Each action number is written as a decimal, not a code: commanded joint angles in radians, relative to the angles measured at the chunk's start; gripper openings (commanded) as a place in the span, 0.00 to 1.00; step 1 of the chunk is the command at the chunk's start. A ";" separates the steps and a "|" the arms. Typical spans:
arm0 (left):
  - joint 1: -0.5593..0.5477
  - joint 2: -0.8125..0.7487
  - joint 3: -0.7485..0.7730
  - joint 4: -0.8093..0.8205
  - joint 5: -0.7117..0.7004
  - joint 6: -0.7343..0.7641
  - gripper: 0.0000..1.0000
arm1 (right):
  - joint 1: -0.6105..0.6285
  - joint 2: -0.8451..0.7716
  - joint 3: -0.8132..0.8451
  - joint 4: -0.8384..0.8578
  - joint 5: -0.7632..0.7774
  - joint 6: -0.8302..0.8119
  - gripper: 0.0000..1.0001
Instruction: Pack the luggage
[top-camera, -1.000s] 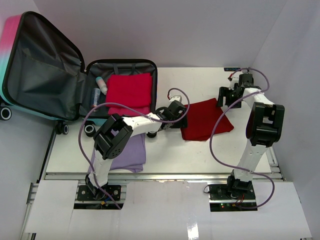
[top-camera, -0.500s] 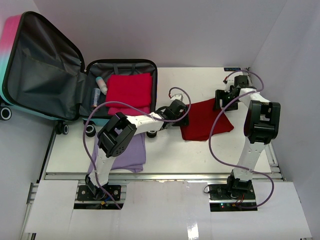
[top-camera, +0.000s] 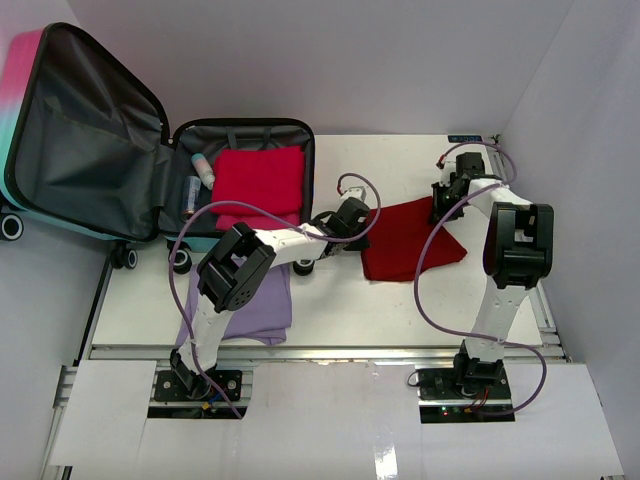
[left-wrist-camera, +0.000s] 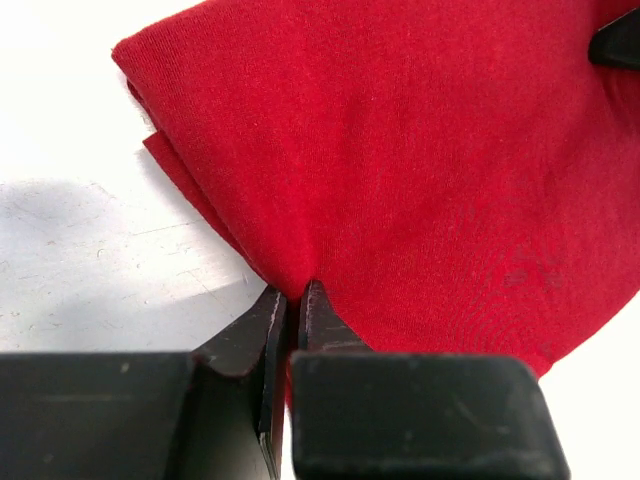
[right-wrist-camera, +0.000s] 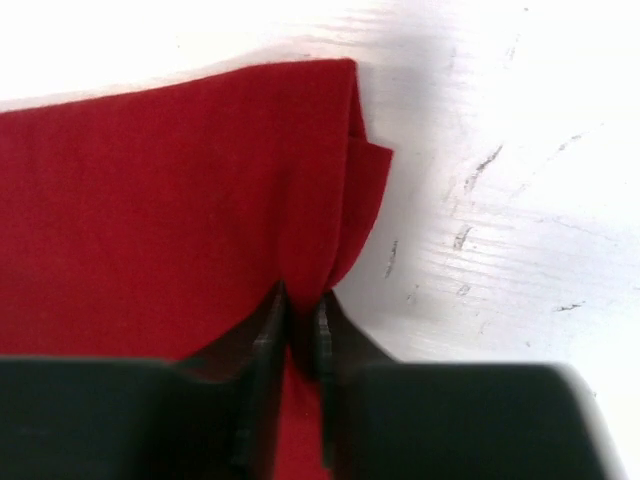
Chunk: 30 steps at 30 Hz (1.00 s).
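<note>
The luggage (top-camera: 90, 120), pink-to-teal outside with dark grey lining, lies open at the far left; a folded red garment (top-camera: 258, 185) rests in its lower half. A dark red cloth (top-camera: 408, 240) lies folded on the table's middle right. My left gripper (top-camera: 362, 222) is shut on the cloth's left edge, and the left wrist view shows the cloth (left-wrist-camera: 400, 170) puckered between the fingertips (left-wrist-camera: 318, 310). My right gripper (top-camera: 440, 205) is shut on the cloth's far right corner; there the cloth (right-wrist-camera: 170, 210) bunches at the gripper (right-wrist-camera: 297, 305).
A folded lilac garment (top-camera: 255, 300) lies on the table near the left arm's base. A small bottle (top-camera: 204, 168) and other small items sit in the luggage's left side beside the red garment. White walls stand close at right and back.
Both grippers were open a second ago and have shut on the dark red cloth. The right gripper moved left and down onto the cloth's corner; the left one edged onto its left edge.
</note>
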 joint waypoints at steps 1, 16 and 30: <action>0.003 -0.025 0.017 -0.004 0.004 0.020 0.00 | 0.015 -0.056 -0.046 -0.040 0.009 0.024 0.08; 0.001 -0.130 0.033 -0.031 -0.031 0.097 0.00 | 0.112 -0.204 -0.146 0.026 0.106 0.095 0.08; -0.007 -0.151 0.102 -0.120 -0.133 0.148 0.00 | 0.160 -0.274 -0.174 0.069 0.177 0.150 0.08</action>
